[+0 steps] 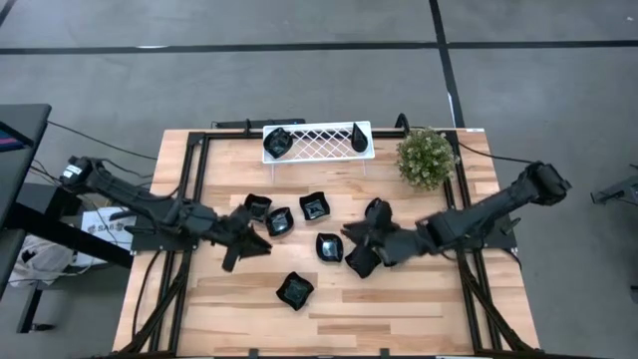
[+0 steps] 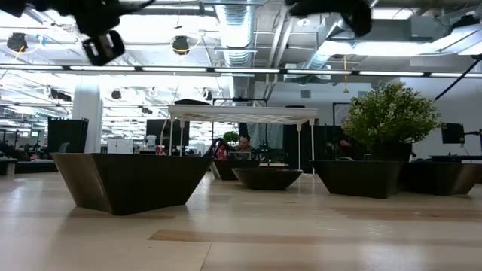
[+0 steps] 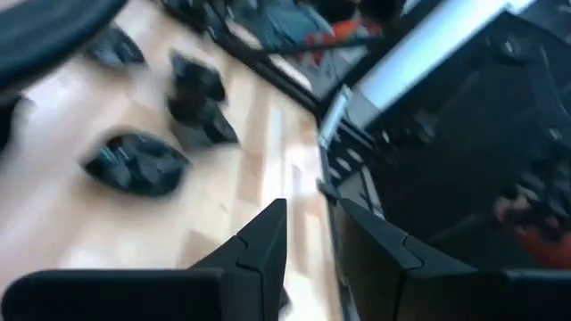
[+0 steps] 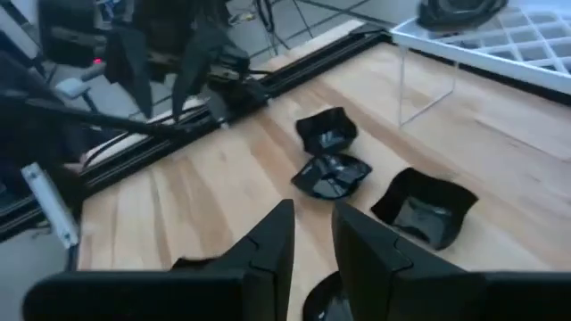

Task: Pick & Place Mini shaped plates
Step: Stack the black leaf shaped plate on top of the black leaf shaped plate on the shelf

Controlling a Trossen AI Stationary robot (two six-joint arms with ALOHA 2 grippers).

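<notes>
Both my left gripper (image 3: 308, 236) and right gripper (image 4: 312, 236) hang narrowly parted, holding nothing. Small glossy black dishes (image 4: 332, 175) lie just ahead; a careless descent risks knocking them skidding across the wood.

Bare counter (image 1: 419, 314) lies open along the near edge. Mid-counter, scattered black mini shaped plates (image 1: 299, 224) crowd between both arms; white lattice tray (image 1: 317, 141) and plant (image 1: 427, 157) block the far edge.

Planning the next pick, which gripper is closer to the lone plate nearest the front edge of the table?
Left. The left gripper hangs just up-left of that plate; the right gripper sits slightly farther, up-right of it.
</notes>
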